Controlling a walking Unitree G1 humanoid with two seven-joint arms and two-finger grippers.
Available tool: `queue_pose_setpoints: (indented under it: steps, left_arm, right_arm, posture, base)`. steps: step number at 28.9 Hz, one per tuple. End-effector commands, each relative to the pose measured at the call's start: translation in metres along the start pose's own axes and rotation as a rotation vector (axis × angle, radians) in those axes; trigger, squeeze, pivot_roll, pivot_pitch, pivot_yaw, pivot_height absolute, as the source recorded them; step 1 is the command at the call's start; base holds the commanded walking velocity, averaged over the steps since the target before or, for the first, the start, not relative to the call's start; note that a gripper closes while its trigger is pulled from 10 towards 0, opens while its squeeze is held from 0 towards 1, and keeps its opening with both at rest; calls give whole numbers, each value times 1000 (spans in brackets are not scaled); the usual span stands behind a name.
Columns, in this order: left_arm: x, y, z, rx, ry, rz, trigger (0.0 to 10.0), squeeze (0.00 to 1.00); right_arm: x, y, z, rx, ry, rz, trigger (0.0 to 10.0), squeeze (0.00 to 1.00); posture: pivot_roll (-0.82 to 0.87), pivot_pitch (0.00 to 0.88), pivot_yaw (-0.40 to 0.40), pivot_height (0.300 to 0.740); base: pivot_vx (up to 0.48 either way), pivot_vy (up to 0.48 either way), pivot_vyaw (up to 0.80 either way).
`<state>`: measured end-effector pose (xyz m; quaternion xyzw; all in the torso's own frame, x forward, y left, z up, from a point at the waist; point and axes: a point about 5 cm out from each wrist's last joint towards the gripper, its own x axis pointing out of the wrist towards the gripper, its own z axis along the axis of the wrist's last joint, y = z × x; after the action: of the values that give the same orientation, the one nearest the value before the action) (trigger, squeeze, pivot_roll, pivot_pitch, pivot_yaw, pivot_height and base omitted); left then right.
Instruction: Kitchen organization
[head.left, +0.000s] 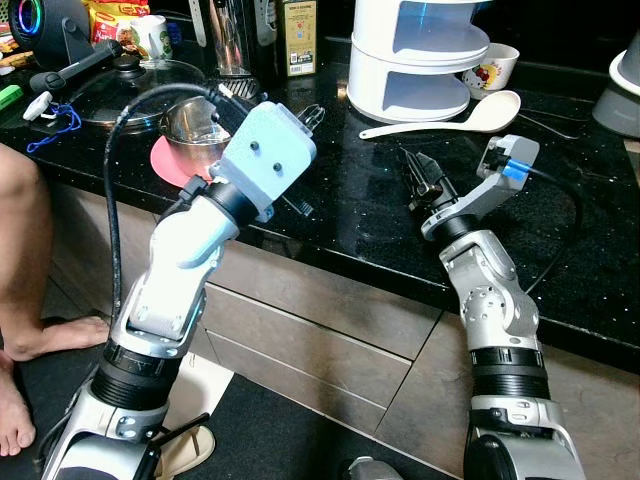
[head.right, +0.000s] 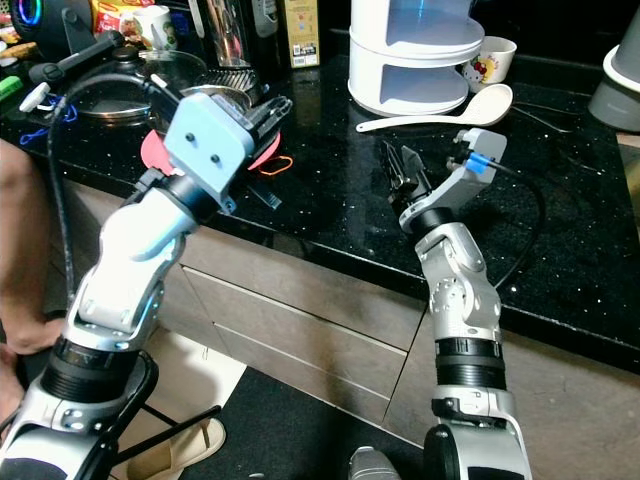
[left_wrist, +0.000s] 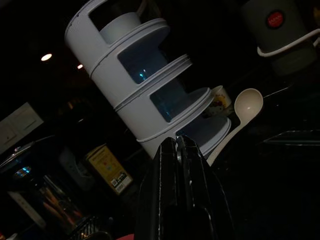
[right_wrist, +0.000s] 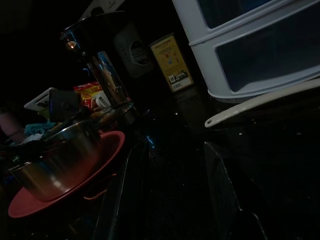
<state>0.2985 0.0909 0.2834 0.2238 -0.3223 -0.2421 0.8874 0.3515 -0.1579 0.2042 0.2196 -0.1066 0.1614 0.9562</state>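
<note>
Ahead of the parted fingers of the right gripper (head.right: 404, 166) lies bare black stone counter (head.right: 330, 160). Beyond it, the long white plastic ladle (head.right: 440, 111) lies across the way, just before the white tiered round rack (head.right: 415, 50). Beside the left gripper (head.right: 275, 108), its fingers pressed together, stands a steel bowl (right_wrist: 55, 157) on a red round plate (right_wrist: 107, 152).

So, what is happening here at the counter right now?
The robot stands at a black counter with both arms raised over it and nothing held. The left gripper is shut, near a steel bowl on a pink plate. The right gripper is open, pointing toward a white ladle and a white tiered rack.
</note>
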Motion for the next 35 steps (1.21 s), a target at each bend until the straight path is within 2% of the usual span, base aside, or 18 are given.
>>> queue_pose_setpoints:
  steps: [1,29,35]
  left_arm:
    - [1,-4,1,1,5,-6,10000,0]
    - [5,-3,2,22,20,20,10000,0]
    - [8,1,1,16,26,42,10000,0]
  right_arm:
    - [3,2,0,-17,-3,10,10000,0]
    - [7,7,1,-7,-19,31,10000,0]
    - [8,8,3,-5,-31,37,10000,0]
  posture:
    - [-83,16,-9,732]
    - [-74,15,-5,732]
    - [-49,22,-3,732]
  base:
    - [0,0,-800]
    - [0,0,-800]
    - [0,0,-80]
